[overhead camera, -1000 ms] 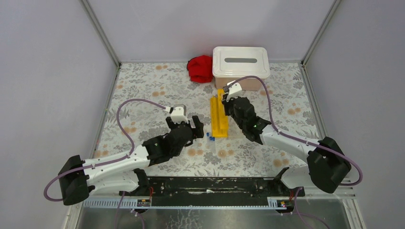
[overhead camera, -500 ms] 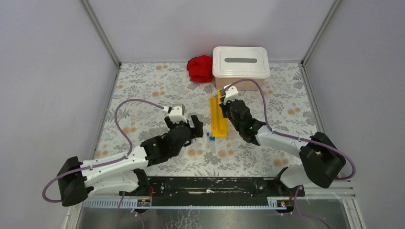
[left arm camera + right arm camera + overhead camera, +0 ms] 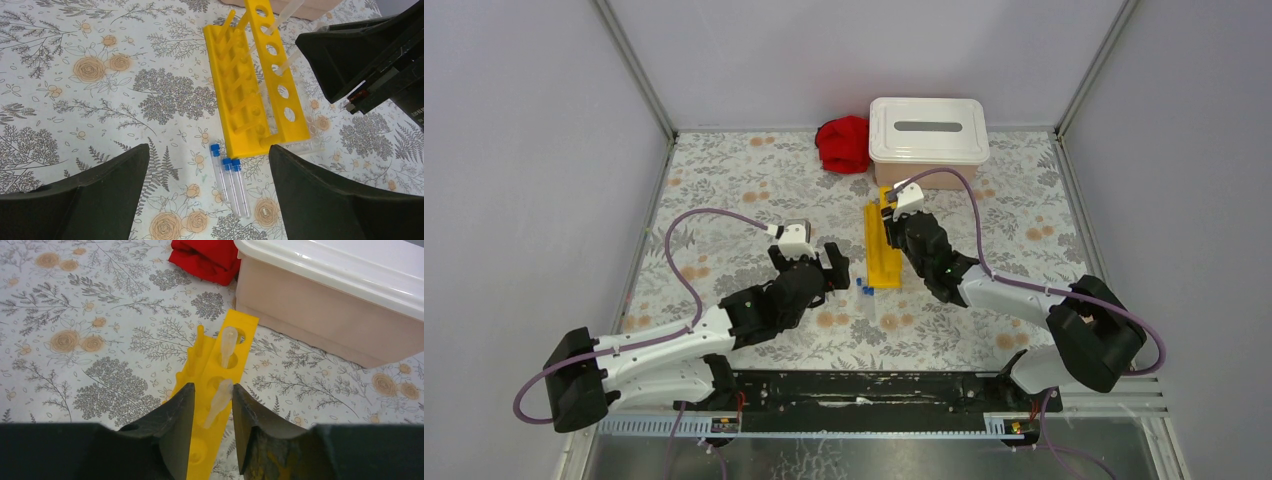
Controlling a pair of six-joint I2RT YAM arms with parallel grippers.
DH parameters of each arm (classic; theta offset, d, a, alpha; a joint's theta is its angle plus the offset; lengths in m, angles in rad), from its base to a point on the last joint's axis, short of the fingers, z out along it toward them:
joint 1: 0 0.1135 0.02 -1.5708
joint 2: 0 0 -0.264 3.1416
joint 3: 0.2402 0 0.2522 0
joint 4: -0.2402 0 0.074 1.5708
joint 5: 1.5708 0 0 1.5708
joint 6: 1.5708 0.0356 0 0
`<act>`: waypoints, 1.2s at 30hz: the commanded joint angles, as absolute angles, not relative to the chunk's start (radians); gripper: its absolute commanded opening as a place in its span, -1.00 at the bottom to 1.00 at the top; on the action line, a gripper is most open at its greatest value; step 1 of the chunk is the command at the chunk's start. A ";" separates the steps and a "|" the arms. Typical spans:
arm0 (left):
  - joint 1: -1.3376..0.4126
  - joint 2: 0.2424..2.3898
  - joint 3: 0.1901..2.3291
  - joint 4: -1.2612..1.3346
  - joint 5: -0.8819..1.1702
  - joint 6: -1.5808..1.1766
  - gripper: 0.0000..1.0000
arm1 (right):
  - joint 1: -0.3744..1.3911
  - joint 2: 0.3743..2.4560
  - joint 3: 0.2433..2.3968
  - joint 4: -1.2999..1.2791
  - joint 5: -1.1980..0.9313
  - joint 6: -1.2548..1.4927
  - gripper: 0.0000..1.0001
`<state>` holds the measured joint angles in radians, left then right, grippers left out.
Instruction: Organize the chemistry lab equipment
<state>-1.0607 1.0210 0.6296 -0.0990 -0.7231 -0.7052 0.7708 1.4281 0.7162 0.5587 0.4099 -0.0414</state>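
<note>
The yellow test-tube rack [image 3: 883, 247] lies lengthwise at the table's middle. Two clear uncapped tubes [image 3: 227, 342] stand in its far holes. My right gripper [image 3: 896, 228] sits over the rack's far end. In the right wrist view its jaws [image 3: 212, 386] are slightly apart around the nearer clear tube [image 3: 219, 401], which leans against the right finger. Three blue-capped tubes [image 3: 230, 180] lie side by side on the table at the rack's near end [image 3: 260, 127]. My left gripper [image 3: 209, 150] is open and empty well above the table, to the left of them. The tongs are out of view.
The pinkish bin with its white slotted lid [image 3: 929, 128] stands at the back, just beyond the rack. A red cloth [image 3: 844, 143] lies left of the bin. The enclosure walls border the flowered table cover on three sides.
My right gripper has lowered slightly over the rack's far end around the tube. My left gripper has stayed in place, still open.
</note>
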 commanded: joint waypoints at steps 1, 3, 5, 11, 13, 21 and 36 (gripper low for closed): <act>-1.065 1.025 0.616 -0.049 -0.755 -0.717 0.96 | 0.780 1.418 0.713 0.592 0.455 -0.039 -0.10; -1.065 1.029 0.622 -0.064 -0.749 -0.721 0.97 | 0.780 1.403 0.720 0.578 0.461 -0.041 -0.03; -1.065 1.039 0.629 -0.085 -0.740 -0.728 0.97 | 0.780 1.385 0.727 0.563 0.467 -0.042 -0.01; -1.065 1.046 0.619 -0.123 -0.694 -0.756 0.96 | 0.780 1.302 0.761 0.492 0.497 -0.018 0.02; -1.065 1.037 0.606 -0.136 -0.686 -0.774 0.95 | 0.780 1.277 0.771 0.457 0.513 -0.005 0.02; -1.065 0.980 0.529 -0.149 -0.659 -0.825 0.84 | 0.782 1.225 0.739 0.391 0.640 0.089 -0.25; -1.099 0.954 0.501 -0.151 -0.668 -0.842 0.57 | 0.721 1.471 0.758 0.445 0.630 0.298 -1.00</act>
<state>-1.0824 0.9775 0.5125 -0.1516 -0.6434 -0.8257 0.7631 1.4391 0.7227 0.3702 0.6365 0.2066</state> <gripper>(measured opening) 0.799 0.011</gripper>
